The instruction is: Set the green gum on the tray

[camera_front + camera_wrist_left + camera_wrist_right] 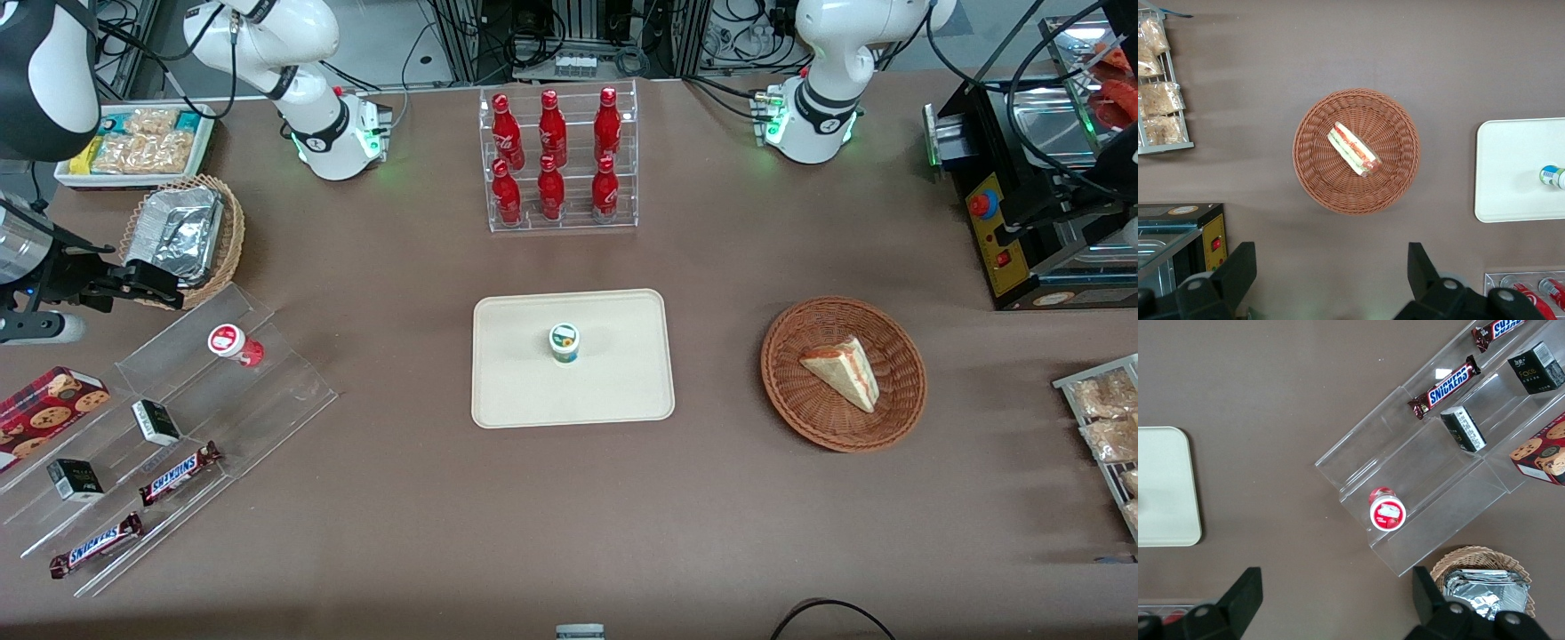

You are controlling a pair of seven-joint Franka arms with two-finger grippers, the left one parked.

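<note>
The green gum [564, 342] stands upright in the middle of the cream tray [516, 391] at the table's centre. Both also show in the left wrist view, the gum [1553, 177] on the tray [1511, 173]. My right gripper [151, 283] is open and empty, high above the table at the working arm's end, over the wicker basket's edge and well apart from the gum. In the right wrist view the gripper [1336, 587] has its fingers wide apart over bare table, with a corner of the tray [1165, 487] in sight; the gum is out of that view.
A red gum canister [233, 343] sits on a clear stepped rack [178, 427] with Snickers bars and small boxes. A wicker basket with foil [182, 236] stands beside the gripper. A cola bottle rack [558, 160] stands farther from the camera than the tray. A sandwich basket [843, 373] lies toward the parked arm's end.
</note>
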